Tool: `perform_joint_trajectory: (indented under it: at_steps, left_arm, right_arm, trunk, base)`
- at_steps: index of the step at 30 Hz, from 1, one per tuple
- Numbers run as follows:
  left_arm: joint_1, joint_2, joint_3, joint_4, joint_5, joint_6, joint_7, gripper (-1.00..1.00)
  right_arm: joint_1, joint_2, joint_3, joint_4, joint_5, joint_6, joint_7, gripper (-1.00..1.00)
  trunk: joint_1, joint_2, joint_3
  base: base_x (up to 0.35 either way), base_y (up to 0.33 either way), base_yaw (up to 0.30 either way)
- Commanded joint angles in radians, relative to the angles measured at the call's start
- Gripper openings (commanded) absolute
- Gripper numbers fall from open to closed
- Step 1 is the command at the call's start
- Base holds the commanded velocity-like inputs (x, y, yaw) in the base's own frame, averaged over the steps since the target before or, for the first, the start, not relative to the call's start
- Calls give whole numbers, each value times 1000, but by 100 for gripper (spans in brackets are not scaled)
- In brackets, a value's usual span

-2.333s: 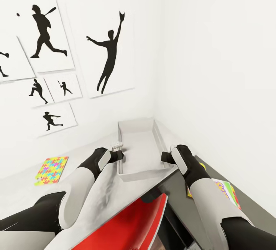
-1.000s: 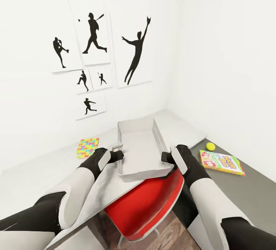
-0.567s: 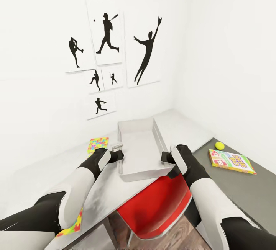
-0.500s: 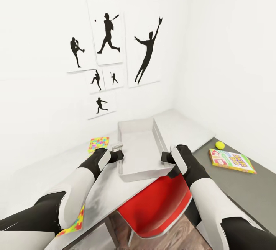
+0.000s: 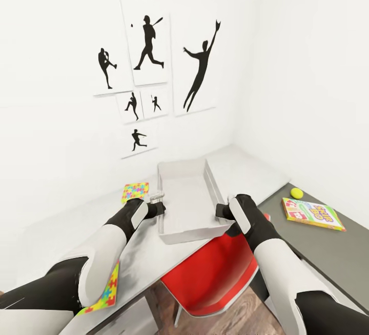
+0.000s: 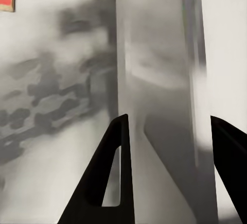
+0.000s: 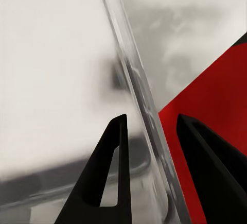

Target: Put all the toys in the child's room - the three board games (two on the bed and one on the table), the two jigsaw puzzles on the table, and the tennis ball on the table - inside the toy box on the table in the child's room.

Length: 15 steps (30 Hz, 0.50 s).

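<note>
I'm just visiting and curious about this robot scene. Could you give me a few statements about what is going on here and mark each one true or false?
1. The toy box is held between the left gripper and the right gripper. True.
2. The toy box is full of toys. False: its inside looks empty.
3. The tennis ball lies beside the board game on the grey surface. True.
4. The chair below the box is blue. False: it is red.
5. A jigsaw puzzle lies near the wall. True.

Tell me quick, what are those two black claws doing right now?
Left gripper: closed on the left wall of the shallow grey rectangular toy box.
Right gripper: closed on the box's right wall.
</note>
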<state>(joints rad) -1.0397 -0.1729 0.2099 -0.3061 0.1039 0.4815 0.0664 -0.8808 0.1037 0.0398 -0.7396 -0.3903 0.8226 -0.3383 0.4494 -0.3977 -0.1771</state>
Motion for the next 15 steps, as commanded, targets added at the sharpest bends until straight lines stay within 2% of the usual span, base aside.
perform_joint_trajectory:
  at_steps: [1, 15]
  left_arm:
    - [0, -2, -1, 21, 14, 51, 4, -100]
    - [0, -2, -1, 21, 14, 52, 4, -100]
  right_arm:
    - [-1, 1, 3, -11, -27, -6, -8, -100]
    - [-1, 1, 3, -12, -27, -6, -8, -100]
  trunk:
    - [1, -2, -3]
    - [1, -2, -10]
  base:
    - [0, 8, 0]
    - [-27, 1, 0]
